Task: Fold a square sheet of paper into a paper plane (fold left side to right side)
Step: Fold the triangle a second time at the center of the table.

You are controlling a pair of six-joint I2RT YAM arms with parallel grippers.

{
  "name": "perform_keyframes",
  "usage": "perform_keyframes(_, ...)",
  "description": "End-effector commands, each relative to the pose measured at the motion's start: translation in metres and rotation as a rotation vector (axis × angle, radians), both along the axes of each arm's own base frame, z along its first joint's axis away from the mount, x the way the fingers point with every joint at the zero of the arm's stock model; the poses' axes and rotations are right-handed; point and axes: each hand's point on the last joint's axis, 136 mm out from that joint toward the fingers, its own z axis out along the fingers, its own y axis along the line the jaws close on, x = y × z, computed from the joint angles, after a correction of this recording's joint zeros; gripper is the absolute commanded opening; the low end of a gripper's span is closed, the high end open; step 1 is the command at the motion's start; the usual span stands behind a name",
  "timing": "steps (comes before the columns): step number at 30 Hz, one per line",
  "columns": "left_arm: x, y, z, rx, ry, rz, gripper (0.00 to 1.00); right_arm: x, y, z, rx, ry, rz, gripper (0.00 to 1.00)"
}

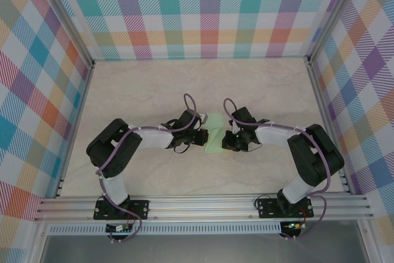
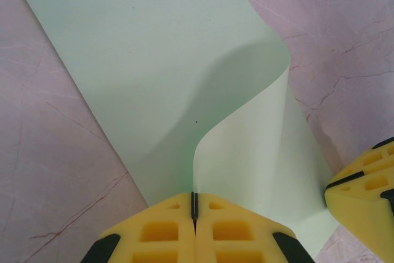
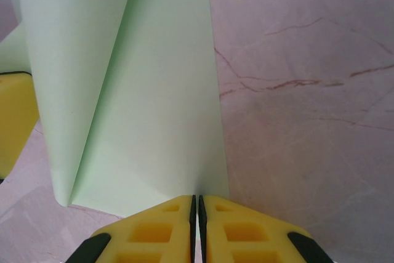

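Pinching the square sheet of paper (image 1: pixel 215 132) from opposite sides, the two arms meet at the middle of the marble-patterned table (image 1: pixel 135 90), inside the checked walls (image 1: pixel 203 10). The pale green sheet lies between the two wrists, about midway between the table's left and right edges and nearer the near edge than the far one

Seen from the left wrist, the left gripper (image 2: pixel 194 209) has its yellow fingers pressed tight together with an edge of the sheet caught between them. From that grip the paper rises and bends over in a soft curl, while the rest of it lies flat on the table, stretching away to the far side

Seen from the right wrist, the right gripper (image 3: pixel 197 204) is closed to a thin slit on the near edge of the sheet, close to its right corner. Ahead of it the right part lies flat; the left part is lifted and rolled over toward the right
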Motion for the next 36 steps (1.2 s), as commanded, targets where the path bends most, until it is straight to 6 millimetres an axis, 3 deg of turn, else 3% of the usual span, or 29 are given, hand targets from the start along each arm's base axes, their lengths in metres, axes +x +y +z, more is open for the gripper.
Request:
perform_keyframes(1,0.013,0.0,0.004,0.0,-0.03,0.014,0.03,-0.01,-0.003,-0.008,-0.041,0.038,0.025,0.13)
perform_keyframes(19,0.01,0.002,-0.006,0.016,-0.012,0.012,0.03,-0.009,-0.002,-0.005,-0.031,0.033,0.026,0.14)
perform_keyframes(22,0.007,0.003,-0.01,0.018,-0.003,0.011,0.03,-0.005,0.004,0.005,0.009,0.008,0.026,0.14)
perform_keyframes(29,0.004,0.004,-0.013,0.019,0.007,0.003,0.03,0.02,0.021,0.051,0.176,-0.103,0.003,0.15)
perform_keyframes(36,0.002,0.005,-0.014,0.027,0.009,-0.006,0.03,0.041,0.048,0.061,0.302,-0.116,-0.006,0.13)
